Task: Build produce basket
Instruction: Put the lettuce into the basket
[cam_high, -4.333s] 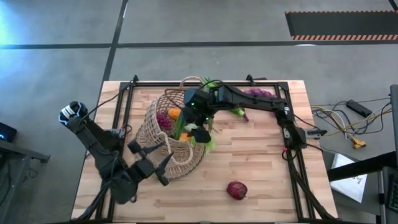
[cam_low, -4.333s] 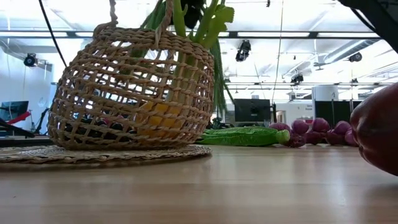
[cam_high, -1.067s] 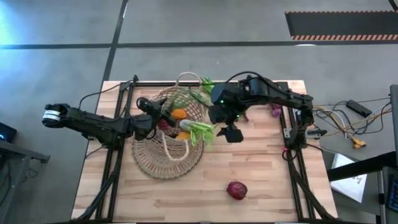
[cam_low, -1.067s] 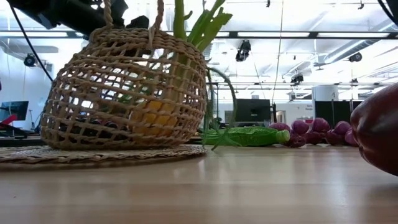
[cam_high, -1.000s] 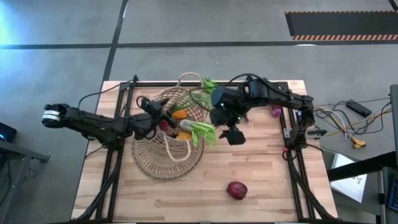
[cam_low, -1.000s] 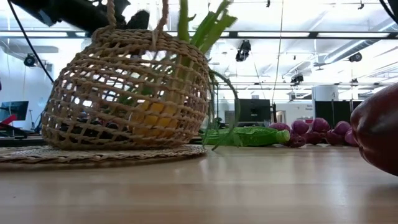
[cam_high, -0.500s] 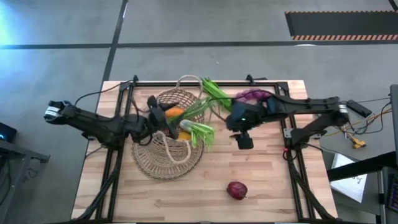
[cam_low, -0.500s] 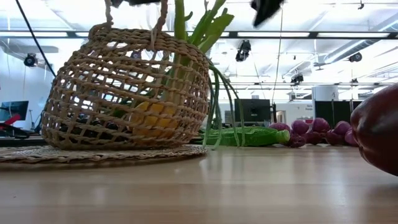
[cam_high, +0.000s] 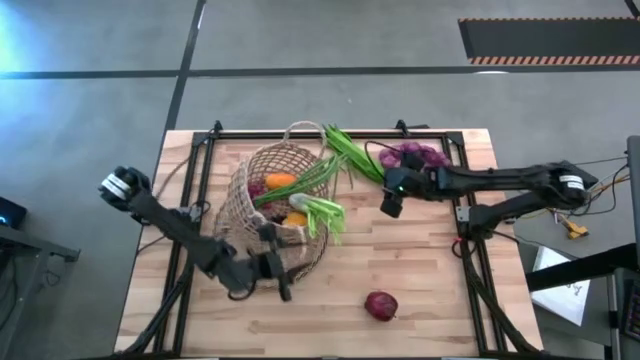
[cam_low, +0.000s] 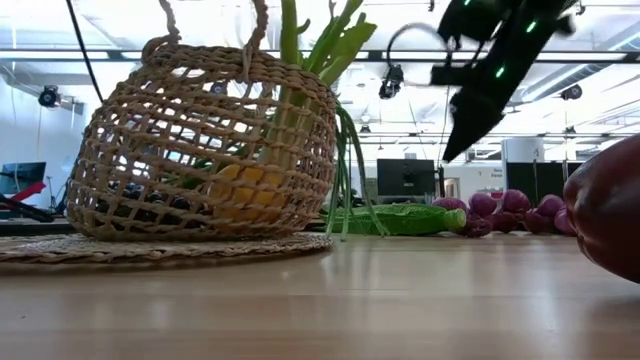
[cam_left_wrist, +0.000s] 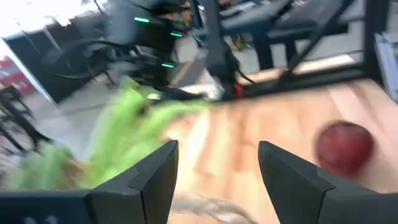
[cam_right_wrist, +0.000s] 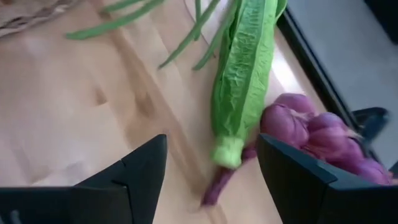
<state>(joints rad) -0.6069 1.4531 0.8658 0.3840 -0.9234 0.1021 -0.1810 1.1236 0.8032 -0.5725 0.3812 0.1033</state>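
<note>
The tan wicker basket (cam_high: 272, 212) (cam_low: 210, 150) stands by its base on a flat woven mat (cam_low: 150, 247). It holds orange peppers (cam_high: 281, 182) and a leek (cam_high: 325, 212), and long green leaves (cam_high: 345, 152) stick out over its rim. My left gripper (cam_high: 276, 278) (cam_left_wrist: 217, 146) is open just off the basket's near side and points toward the red onion (cam_high: 381, 305) (cam_left_wrist: 345, 146). My right gripper (cam_high: 391, 204) (cam_right_wrist: 211, 140) hangs open above a green pod (cam_right_wrist: 244, 74) (cam_low: 395, 220) and the purple onions (cam_high: 412, 155) (cam_right_wrist: 317, 134).
The red onion lies alone on the bare wood near the table's near edge, and in the low view it fills the right edge (cam_low: 610, 210). Black frame rails (cam_high: 190, 200) (cam_high: 465, 200) run along the table's left, right and far sides.
My left gripper has swung from the basket's far-left rim toward the table's near edge and now stands by the basket's near side. My right gripper has gone from above the basket toward the right edge and down, tipping toward the pod. Thin green leaves have dropped over the basket's right side.
</note>
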